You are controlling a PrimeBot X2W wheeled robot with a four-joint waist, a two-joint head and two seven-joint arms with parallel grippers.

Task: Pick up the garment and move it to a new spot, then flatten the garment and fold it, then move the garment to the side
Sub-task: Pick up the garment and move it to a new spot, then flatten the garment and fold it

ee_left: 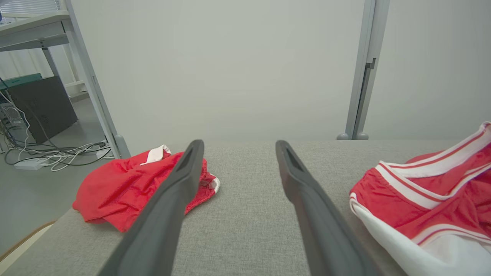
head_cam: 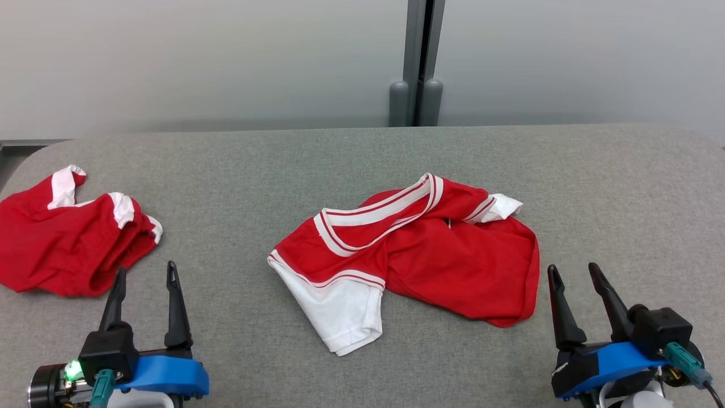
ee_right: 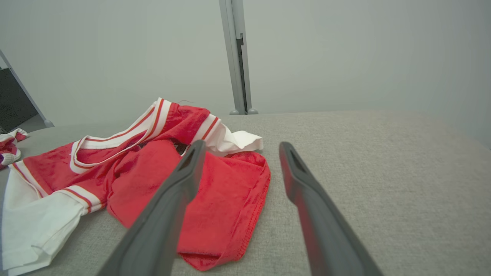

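A crumpled red garment [head_cam: 447, 255] with white sleeves and a striped white collar lies in the middle of the grey table [head_cam: 362, 153]. Its sleeve and collar show at the right of the left wrist view [ee_left: 429, 191], and it spreads across the left of the right wrist view [ee_right: 226, 191]. My left gripper [head_cam: 146, 273] [ee_left: 238, 147] stands open near the front left, empty, well left of the garment. My right gripper [head_cam: 574, 272] [ee_right: 239, 147] is open and empty just right of the garment's hem.
A second red and white garment [head_cam: 68, 238] [ee_left: 130, 188] lies bunched at the table's left edge, just ahead of my left gripper. A pale partition wall with a grey post [head_cam: 416, 68] stands behind the table. Cables and a dark box [ee_left: 42, 107] lie on the floor at the left.
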